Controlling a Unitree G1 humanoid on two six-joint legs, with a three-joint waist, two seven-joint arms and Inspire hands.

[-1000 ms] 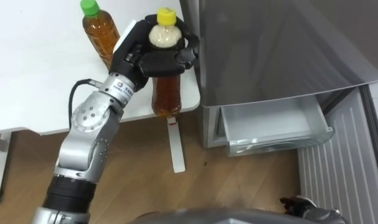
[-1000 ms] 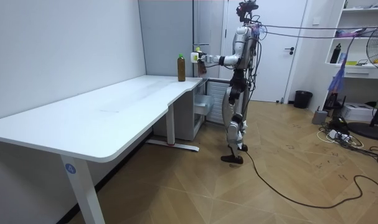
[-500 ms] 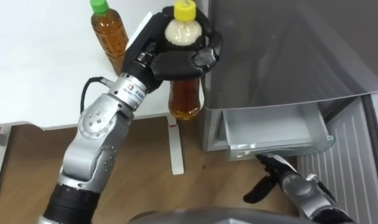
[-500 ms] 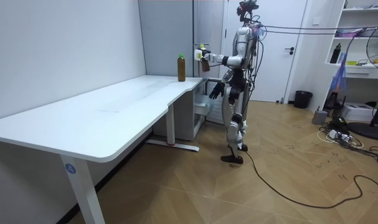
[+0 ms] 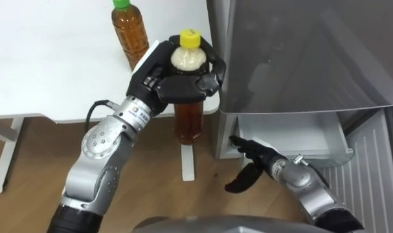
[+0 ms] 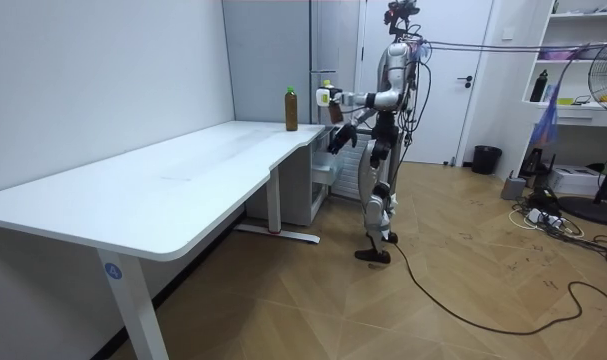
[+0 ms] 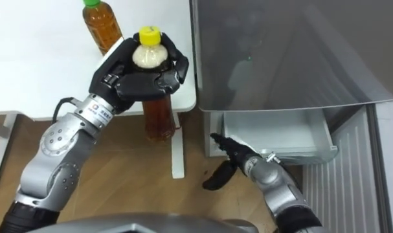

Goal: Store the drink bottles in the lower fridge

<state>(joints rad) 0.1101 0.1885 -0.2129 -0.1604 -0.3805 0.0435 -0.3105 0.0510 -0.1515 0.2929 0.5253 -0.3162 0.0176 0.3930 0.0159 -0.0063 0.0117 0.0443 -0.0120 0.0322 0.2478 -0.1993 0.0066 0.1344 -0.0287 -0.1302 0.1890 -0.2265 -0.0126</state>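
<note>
Right hand [image 5: 259, 158] raised to drawer [image 5: 300, 133]; bottle [image 5: 188, 120] nearer fridge [image 5: 300, 52]

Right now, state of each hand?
Left hand: shut on the yellow-capped bottle.
Right hand: open, holding nothing.

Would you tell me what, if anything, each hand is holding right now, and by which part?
The left hand grips the yellow-capped tea bottle around its shoulder, just below the cap. The right hand, open near the fridge drawer, holds nothing.
</note>
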